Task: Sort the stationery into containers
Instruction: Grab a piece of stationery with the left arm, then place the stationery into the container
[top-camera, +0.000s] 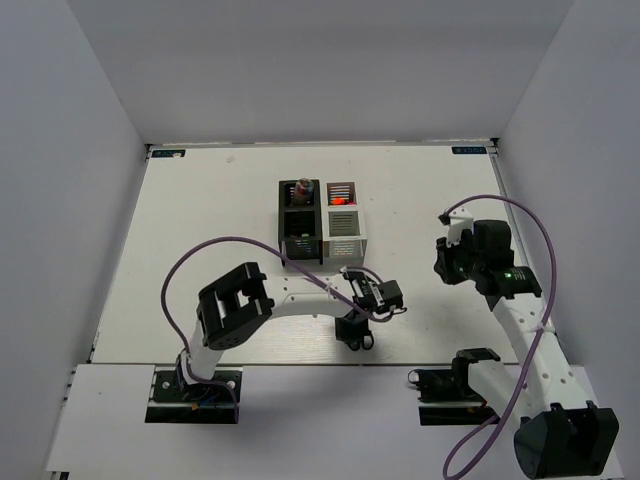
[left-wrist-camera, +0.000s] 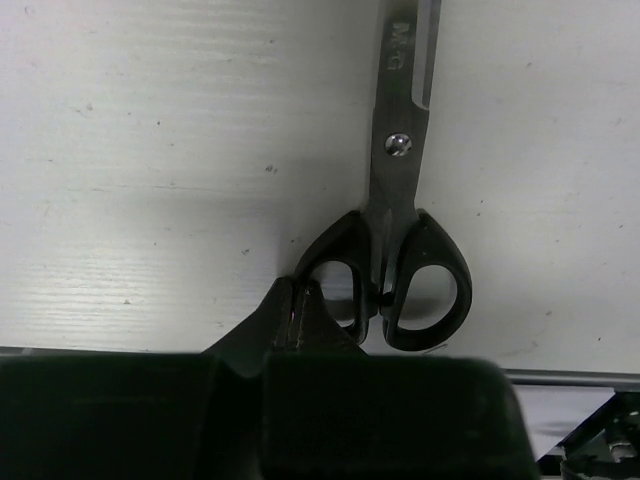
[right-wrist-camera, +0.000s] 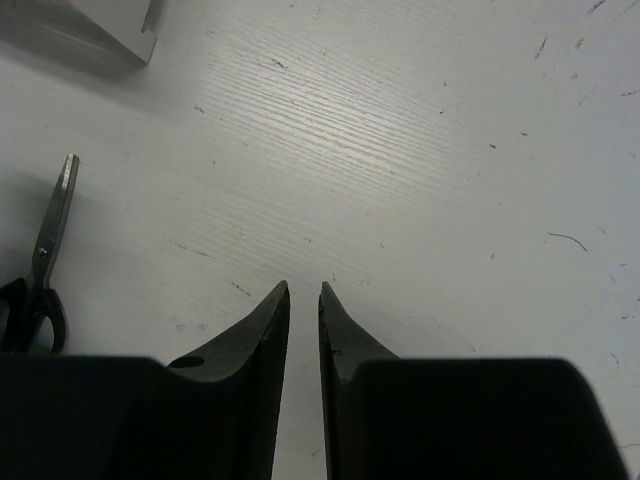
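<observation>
Ok, status, everything placed relative to the white organiser (top-camera: 343, 228). It stands on the table (top-camera: 200, 220) with the black organiser (top-camera: 299, 222) touching its left wall. Top view shows both far compartments holding something: a pinkish-clear item in the black one and a red-orange glow in the white one. It's too small to name either. The scissors (left-wrist-camera: 396, 225) lie flat on the table, nearer the arm bases than the white organiser, with blades closed. From above they're mostly hidden under the left arm's wrist, and only the wrist cameras show them properly. Left wrist view shows the left gripper (left-wrist-camera: 295, 290) with fingers pressed together and no gap visible, tips right at the outer rim of the scissors' left handle loop. I can't tell whether the rim is actually pinched or just touched (the finger bodies cover that spot). Right wrist view catches the same scissors at its left edge, blade tip pointing toward a pale corner of the white organiser at top left. The right gripper (right-wrist-camera: 303, 292) is well to the right of the white organiser, over bare table, fingers barely ajar with a narrow slit between them, holding nothing.
</observation>
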